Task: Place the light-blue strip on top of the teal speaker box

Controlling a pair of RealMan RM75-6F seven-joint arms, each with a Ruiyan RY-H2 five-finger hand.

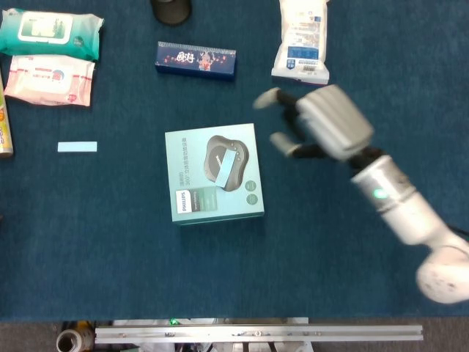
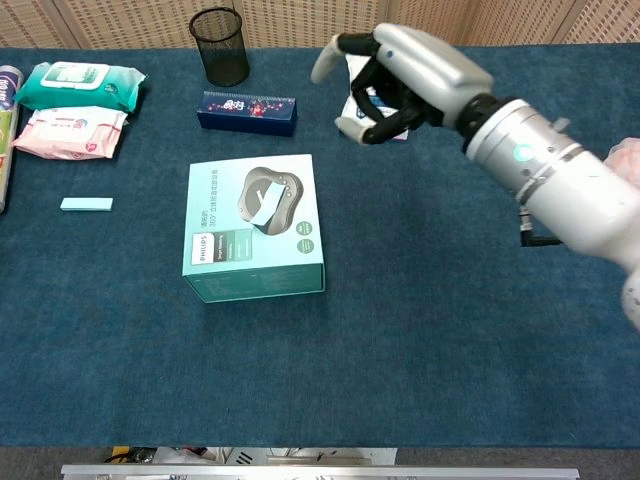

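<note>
The teal speaker box (image 1: 214, 176) (image 2: 255, 230) lies flat near the middle of the blue table. A small light-blue strip (image 1: 225, 166) (image 2: 262, 199) rests tilted on the speaker picture on its lid. A second light-blue strip (image 1: 77, 147) (image 2: 86, 204) lies on the cloth to the left of the box. My right hand (image 1: 326, 126) (image 2: 410, 75) hovers up and to the right of the box, fingers spread and holding nothing. My left hand shows in neither view.
Behind the box lie a dark blue carton (image 1: 196, 59) (image 2: 246, 110), a black mesh cup (image 2: 220, 46) and a white pouch (image 1: 301, 42). Two wipes packs (image 1: 50, 33) (image 1: 50, 79) sit at the far left. The table's front edge runs along a metal rail (image 1: 256, 334).
</note>
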